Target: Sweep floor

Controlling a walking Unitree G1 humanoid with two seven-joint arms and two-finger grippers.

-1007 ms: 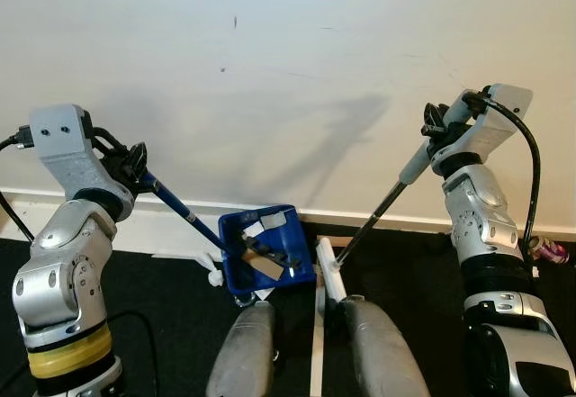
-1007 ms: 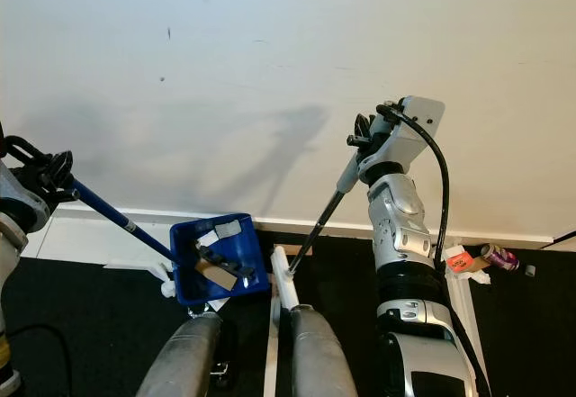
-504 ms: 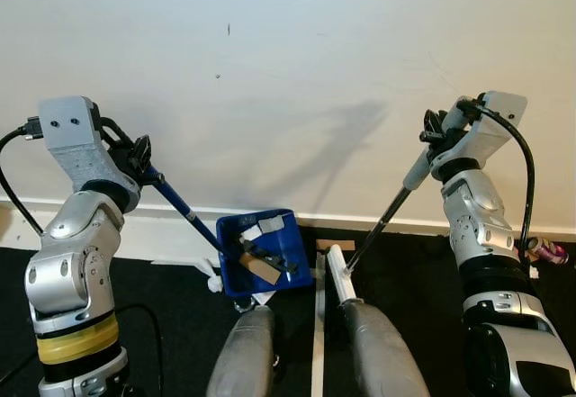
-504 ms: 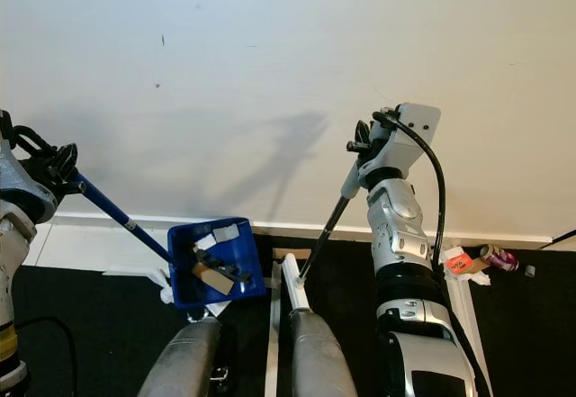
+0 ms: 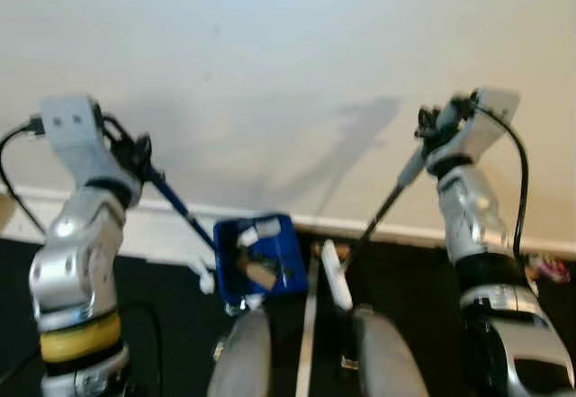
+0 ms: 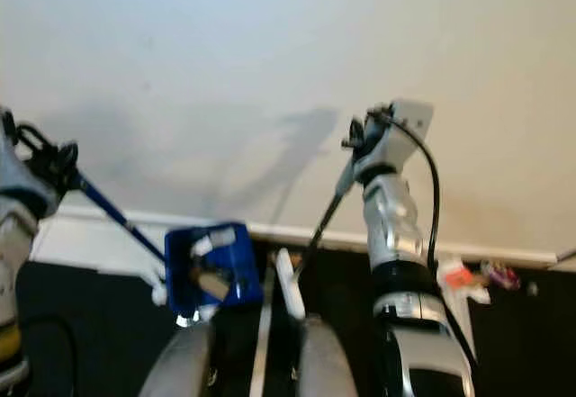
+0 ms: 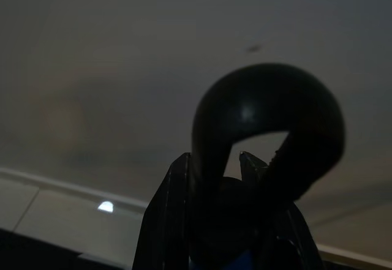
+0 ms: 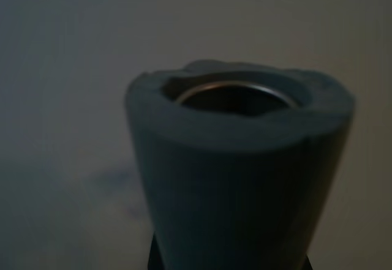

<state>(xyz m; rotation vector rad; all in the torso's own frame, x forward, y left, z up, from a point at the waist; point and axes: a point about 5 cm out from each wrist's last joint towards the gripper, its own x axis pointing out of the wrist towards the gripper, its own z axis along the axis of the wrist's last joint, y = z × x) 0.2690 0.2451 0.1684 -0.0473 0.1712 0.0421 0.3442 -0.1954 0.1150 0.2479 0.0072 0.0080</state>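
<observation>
Seemingly well along, the left pincer (image 5: 137,156) pinches the debris-filled dustpan (image 5: 258,252), the right pincer (image 5: 430,125) pinches the broom (image 5: 378,217), while litter (image 6: 475,280) remains by the wall.

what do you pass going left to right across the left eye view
left gripper on the dustpan handle → blue dustpan → white broom head → right gripper on the broom handle → small litter by the baseboard

likely home: plain wall (image 5: 270,46), skirting board (image 5: 504,235).

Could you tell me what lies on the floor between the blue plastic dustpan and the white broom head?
In the left eye view, a pale thin strip runs along the dark floor between the blue plastic dustpan and the white broom head.
</observation>
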